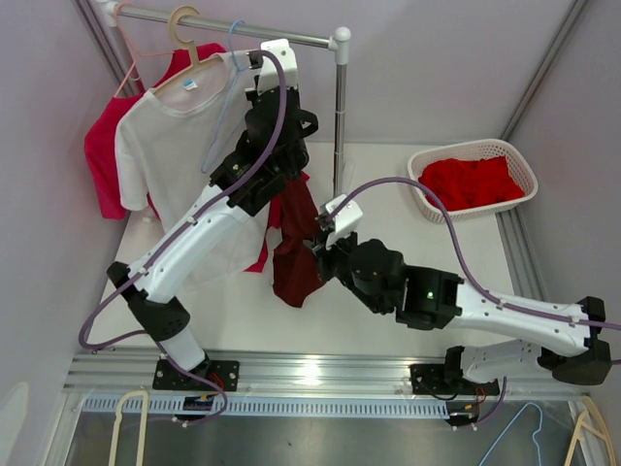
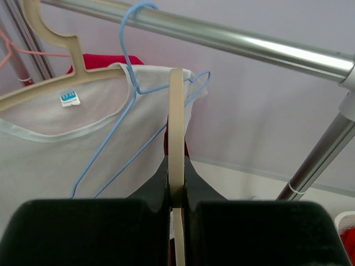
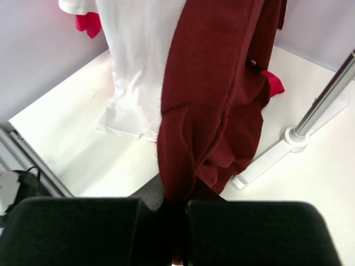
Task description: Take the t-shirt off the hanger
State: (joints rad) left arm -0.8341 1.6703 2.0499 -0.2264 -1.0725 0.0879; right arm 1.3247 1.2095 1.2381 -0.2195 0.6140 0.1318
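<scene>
The dark red t-shirt [image 1: 294, 260] hangs in a bunched fold below my left gripper [image 1: 289, 163], over the middle of the table. My left gripper [image 2: 176, 191] is shut on the beige hanger [image 2: 176, 127], which stands edge-on between the jaws below the rail. In the top view the hanger is hidden by the arm. My right gripper [image 1: 316, 250] is shut on the lower part of the t-shirt [image 3: 213, 94]; the cloth runs down into the closed jaws of that gripper [image 3: 180, 206].
A white t-shirt [image 1: 170, 160] on a cream hanger, a pink-red shirt [image 1: 100, 160] and a bare blue wire hanger [image 1: 225, 92] hang on the metal rail [image 1: 267, 35]. The rail post [image 1: 340, 121] stands behind the shirt. A white basket [image 1: 519, 160] of red cloth sits at the right.
</scene>
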